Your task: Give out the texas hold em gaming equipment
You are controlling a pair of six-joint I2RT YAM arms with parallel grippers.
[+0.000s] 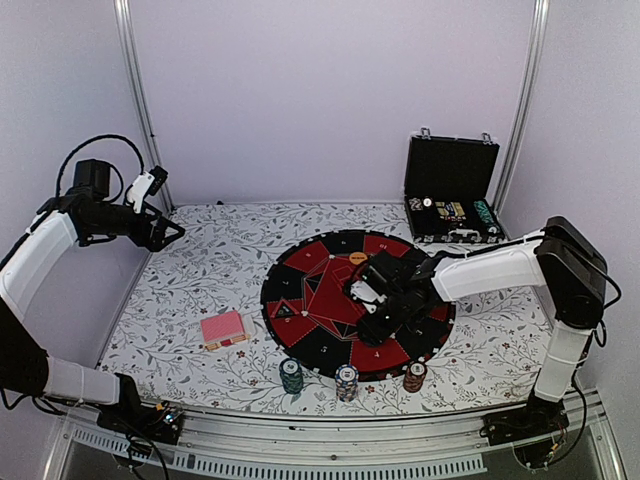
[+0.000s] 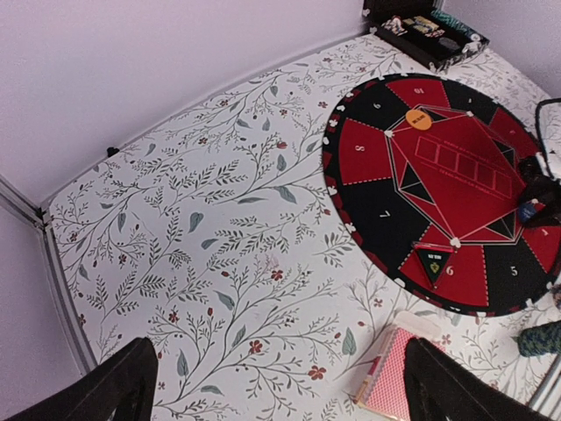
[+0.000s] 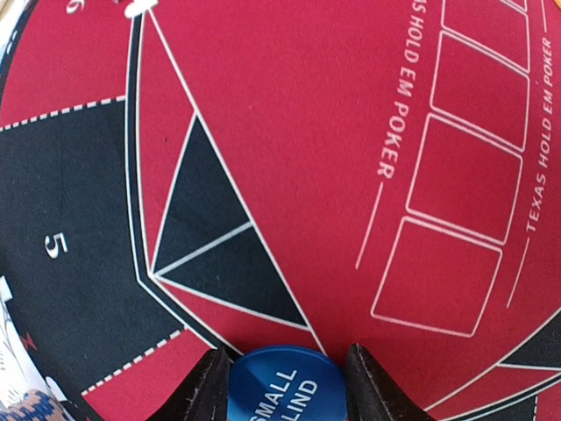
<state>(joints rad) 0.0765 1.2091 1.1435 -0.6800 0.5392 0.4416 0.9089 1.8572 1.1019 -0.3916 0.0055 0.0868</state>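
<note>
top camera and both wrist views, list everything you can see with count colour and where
mat: one, red and black, round, table centre
case: one, black, lid open, far right corner
card deck: one, pink-red backs, left of the mat
green chip stack: one, dark green, mat's near edge
blue-white chip stack: one, mat's near edge
brown-red chip stack: one, mat's near edge
orange disc: one, mat's far side
blue disc: one, lettered small blind, on the mat
table: one, white floral cover
left gripper: open, raised at the far left
right gripper: low over the mat, fingers flanking the blue disc, grip unclear
</note>
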